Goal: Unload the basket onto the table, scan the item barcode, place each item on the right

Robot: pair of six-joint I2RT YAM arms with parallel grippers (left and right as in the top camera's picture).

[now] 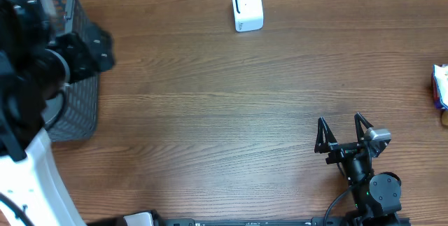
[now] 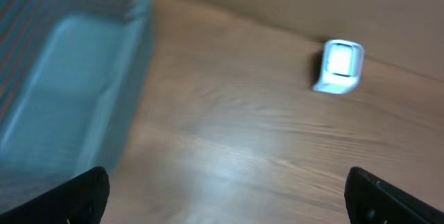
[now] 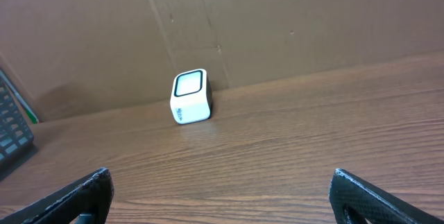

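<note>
**Overhead.** My right gripper point(image 1: 340, 124) sits low on the right side of the wooden table point(image 1: 210, 107). Its two fingers are spread wide with nothing between them. The white scanner point(image 1: 247, 7) stands at the far edge, well apart from it. The item point(image 1: 440, 86) lies at the right border as a colourful sliver, cut off by the frame. I cannot make out its shape or any barcode. My left arm looms large and out of focus over the left side and covers much of the dark mesh basket point(image 1: 77, 110). I cannot pick out my left fingers cleanly from here.

**Left wrist.** This picture is blurred all over. Of my left gripper point(image 2: 225, 186) only the two dark fingertips show, one in each bottom corner. They are far apart, with bare wood between them. The basket point(image 2: 62, 92) fills the left as a grey-blue smear, its mesh barely readable. The scanner point(image 2: 338, 66) is a soft white blob at the upper right.

**Right wrist.** This view is sharp. My right gripper point(image 3: 220, 182) shows only its fingertips at the lower corners, opened wide and empty. The scanner point(image 3: 190, 96) stands ahead, just beside the brown cardboard wall point(image 3: 312, 23), its dark-rimmed window tilted upward. A corner of the basket point(image 3: 11, 130) pokes in at the left edge, mostly cut off. Beside it is a thin green strip I cannot identify.
</note>
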